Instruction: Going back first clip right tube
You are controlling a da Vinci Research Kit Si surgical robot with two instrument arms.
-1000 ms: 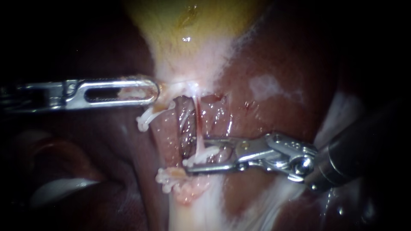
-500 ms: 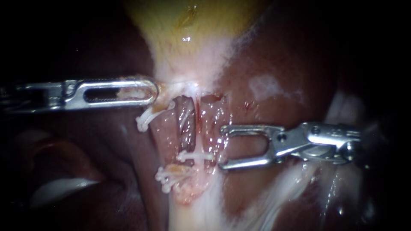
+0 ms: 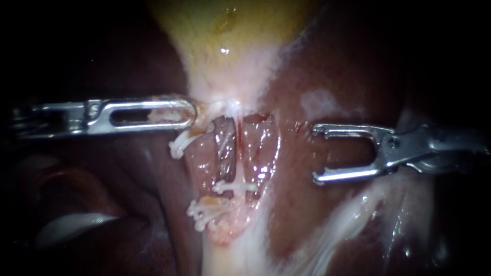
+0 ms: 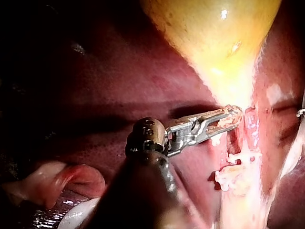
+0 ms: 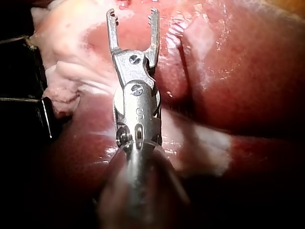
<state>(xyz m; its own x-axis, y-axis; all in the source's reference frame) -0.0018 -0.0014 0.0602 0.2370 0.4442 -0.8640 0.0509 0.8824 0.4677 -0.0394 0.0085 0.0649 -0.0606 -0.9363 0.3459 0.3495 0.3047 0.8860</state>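
A white clip (image 3: 234,187) lies across the thin pale right tube (image 3: 237,153), below the gallbladder (image 3: 230,46). My right instrument (image 3: 314,154) stands to the right of that tube, over the liver (image 3: 327,66). Its jaws are open and empty, and they touch neither the tube nor the clip. My left instrument (image 3: 192,113) is shut on tissue at the gallbladder's neck. The left wrist view shows those jaws (image 4: 229,118) gripping under the yellow gallbladder (image 4: 214,38). In the right wrist view the open jaws (image 5: 132,15) hold nothing.
More white clips sit on the tissue at the left (image 3: 180,144) and in a cluster lower down (image 3: 202,212). A pale band of tissue (image 3: 337,220) runs under my right instrument. Pink folded tissue (image 4: 62,179) lies beside the left shaft.
My right instrument let go of the clip and drew back to the right with its jaws open. The clip stays on the tube. My left instrument keeps its hold.
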